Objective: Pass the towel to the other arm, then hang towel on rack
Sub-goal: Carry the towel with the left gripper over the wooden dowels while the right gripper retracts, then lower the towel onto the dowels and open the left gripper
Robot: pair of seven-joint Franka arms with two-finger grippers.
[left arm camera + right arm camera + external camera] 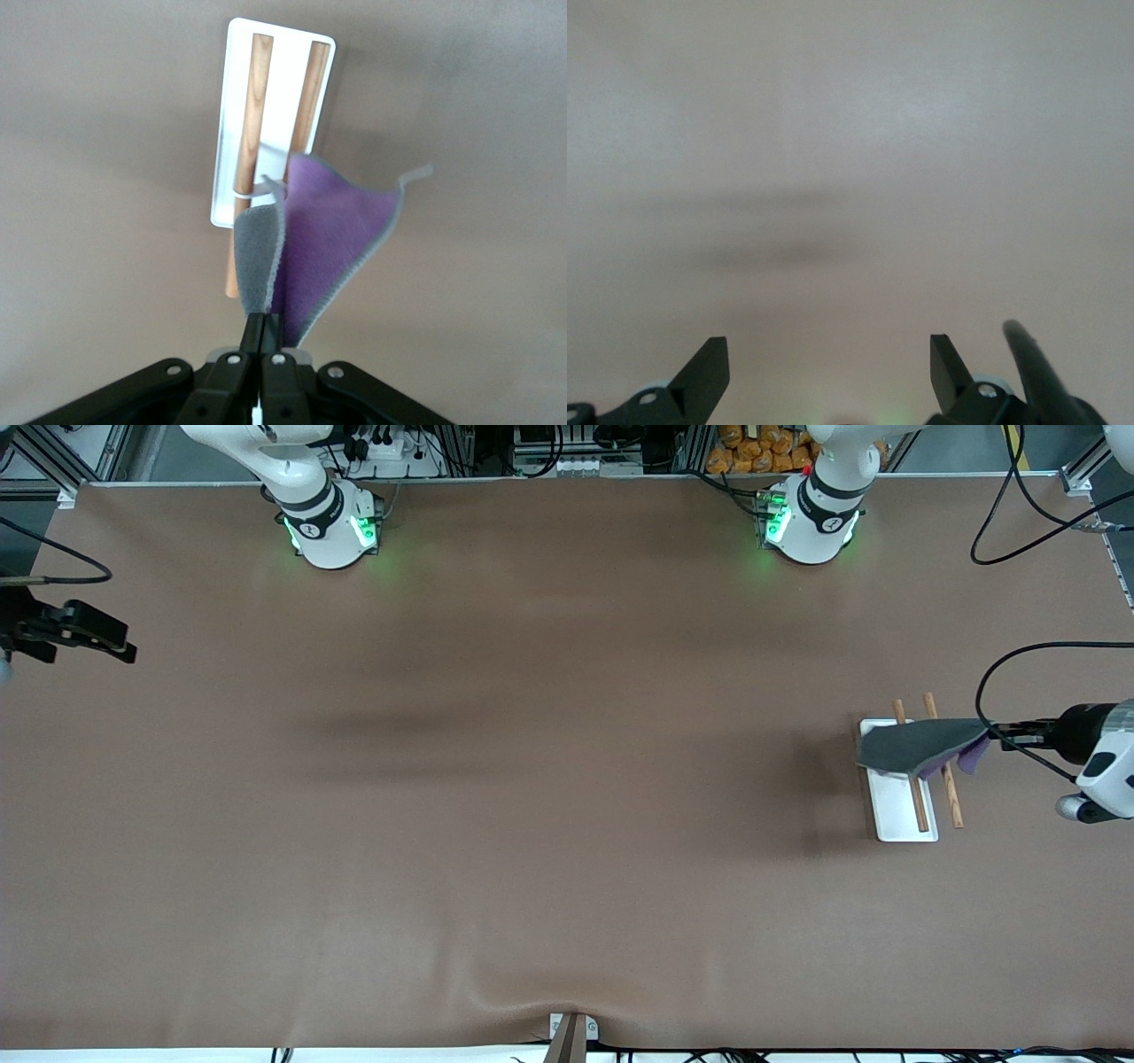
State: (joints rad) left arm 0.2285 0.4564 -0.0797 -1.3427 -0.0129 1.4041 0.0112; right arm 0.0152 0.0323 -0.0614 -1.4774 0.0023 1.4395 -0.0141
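The left tool (997, 735) is clamped on one corner of the towel (921, 746) and holds it in the air over the rack (904, 815), which stands on the tabletop (532, 824) toward the left arm's end. In the front view the towel looks mostly dark grey, with only a small purple part showing near the tool, and it covers the part of the rods (951, 802) that lies farther from the front camera; whether the cloth touches the rods I cannot tell from there. The left wrist view shows more: the towel (332, 239) has a purple face and a grey face with a light stitched edge, the two fingers (250, 350) are pressed together on its corner, and the white base (283, 88) with the two wooden rods (252, 115) and a thin wire crosspiece (257, 188) lies under it. The right tool (84, 633) waits over the edge of the tabletop at the right arm's end, well apart from the towel. Only the right wrist view shows its state plainly: the two fingers (704, 372) stand apart, with only bare tabletop (850, 177) under them.
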